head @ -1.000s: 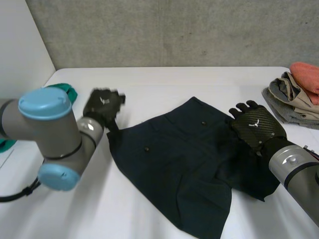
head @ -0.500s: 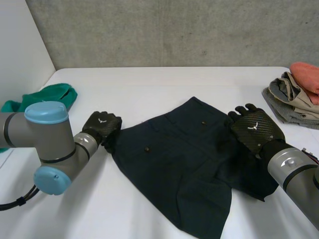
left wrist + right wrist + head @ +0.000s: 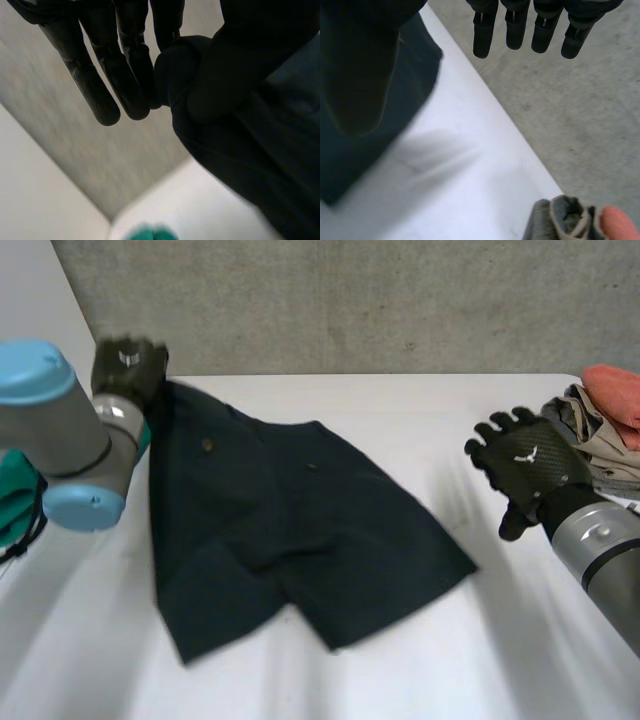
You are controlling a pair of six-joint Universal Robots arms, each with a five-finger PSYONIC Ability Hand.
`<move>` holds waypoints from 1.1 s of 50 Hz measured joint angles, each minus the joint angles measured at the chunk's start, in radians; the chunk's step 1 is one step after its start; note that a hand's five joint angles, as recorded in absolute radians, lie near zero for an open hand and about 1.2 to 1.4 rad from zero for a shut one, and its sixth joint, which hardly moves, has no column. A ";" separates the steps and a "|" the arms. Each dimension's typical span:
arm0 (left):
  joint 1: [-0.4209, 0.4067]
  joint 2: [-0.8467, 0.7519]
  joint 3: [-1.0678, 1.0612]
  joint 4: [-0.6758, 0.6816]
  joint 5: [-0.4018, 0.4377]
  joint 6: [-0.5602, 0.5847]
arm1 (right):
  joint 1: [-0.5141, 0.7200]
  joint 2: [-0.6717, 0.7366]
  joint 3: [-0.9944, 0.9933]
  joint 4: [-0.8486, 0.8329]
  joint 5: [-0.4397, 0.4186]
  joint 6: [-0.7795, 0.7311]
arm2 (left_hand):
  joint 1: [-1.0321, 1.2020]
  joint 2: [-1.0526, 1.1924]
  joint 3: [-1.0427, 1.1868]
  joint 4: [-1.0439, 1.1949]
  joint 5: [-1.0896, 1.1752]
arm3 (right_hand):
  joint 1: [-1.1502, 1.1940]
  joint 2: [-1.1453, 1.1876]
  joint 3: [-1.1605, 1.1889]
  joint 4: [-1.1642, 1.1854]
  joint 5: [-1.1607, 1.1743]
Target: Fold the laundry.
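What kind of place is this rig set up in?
Probably a lab test bench, not a home: a bare concrete wall, a plain white table, and dark shorts pinched by the left hand, with a clothes pile waiting at the table's edge.

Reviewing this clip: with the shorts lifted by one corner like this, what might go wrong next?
1. The left hand pinches the dark shorts at one corner alone, so the cloth may slip free or bunch rather than lie flat.
2. The right hand hangs open off the shorts, close to the clothes pile; a careless reach might knock it.
3. The raised corner is near the green cloth, which a drag that way might snag.
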 measured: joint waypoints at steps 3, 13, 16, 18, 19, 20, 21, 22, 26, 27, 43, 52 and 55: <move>-0.032 0.027 0.035 0.019 0.022 -0.021 | -0.010 -0.008 -0.011 0.000 0.007 0.004 | 0.000 0.003 0.000 0.000 0.000 | 0.000 0.000 0.000 0.000 0.000; -0.298 0.068 0.065 0.047 0.080 -0.145 | -0.074 -0.012 -0.023 -0.001 0.066 0.055 | 0.000 0.012 0.002 0.003 0.022 | 0.000 0.000 0.000 0.000 0.000; -0.390 0.048 0.042 0.044 0.100 -0.191 | -0.096 -0.011 -0.022 -0.002 0.074 0.068 | 0.000 0.020 0.002 0.004 0.022 | 0.000 0.000 0.000 0.000 0.000; -0.437 0.028 0.023 0.042 0.120 -0.218 | -0.109 -0.010 -0.021 -0.003 0.076 0.073 | -0.026 -0.032 -0.043 -0.046 0.005 | 0.000 0.000 0.000 0.000 0.000; -0.466 0.013 0.011 0.041 0.135 -0.235 | -0.116 -0.010 -0.020 -0.004 0.075 0.075 | -0.104 -0.119 -0.124 -0.129 -0.060 | 0.000 0.000 0.000 0.000 0.000; -0.493 -0.001 -0.001 0.040 0.153 -0.251 | -0.122 -0.009 -0.019 -0.004 0.074 0.076 | -0.331 -0.306 -0.324 -0.334 -0.253 | 0.000 0.000 0.000 0.000 0.000; -0.511 -0.011 -0.010 0.039 0.166 -0.262 | -0.128 -0.008 -0.018 -0.005 0.072 0.076 | -0.473 -0.454 -0.454 -0.466 -0.381 | 0.000 0.000 0.000 0.000 0.000; -0.522 -0.017 -0.016 0.038 0.176 -0.269 | -0.130 -0.007 -0.018 -0.005 0.072 0.077 | -0.553 -0.530 -0.544 -0.558 -0.471 | 0.000 0.000 0.000 0.000 0.000; -0.572 -0.032 -0.060 0.033 0.225 -0.297 | -0.143 -0.001 -0.013 -0.008 0.056 0.076 | -0.698 -0.715 -0.731 -0.754 -0.676 | 0.000 0.000 0.000 0.000 0.000; -0.576 -0.028 -0.069 0.032 0.230 -0.299 | -0.143 0.000 -0.013 -0.008 0.054 0.075 | -0.735 -0.758 -0.773 -0.798 -0.718 | 0.000 0.000 0.000 0.000 0.000; -0.402 0.355 -0.416 -0.080 0.033 -0.256 | -0.128 0.002 0.000 0.159 -0.221 0.008 | -0.767 -0.807 -0.829 -0.848 -0.771 | 0.000 0.000 0.000 0.000 0.000; -0.362 0.489 -0.720 -0.139 -0.148 -0.223 | -0.074 0.134 -0.007 0.179 -0.286 -0.050 | -0.763 -0.800 -0.823 -0.827 -0.737 | 0.000 0.003 0.022 0.021 0.023; -0.360 0.508 -0.811 -0.142 -0.167 -0.221 | -0.045 0.211 -0.033 0.152 -0.285 -0.074 | -0.763 -0.800 -0.823 -0.827 -0.737 | 0.000 0.042 0.055 0.053 0.054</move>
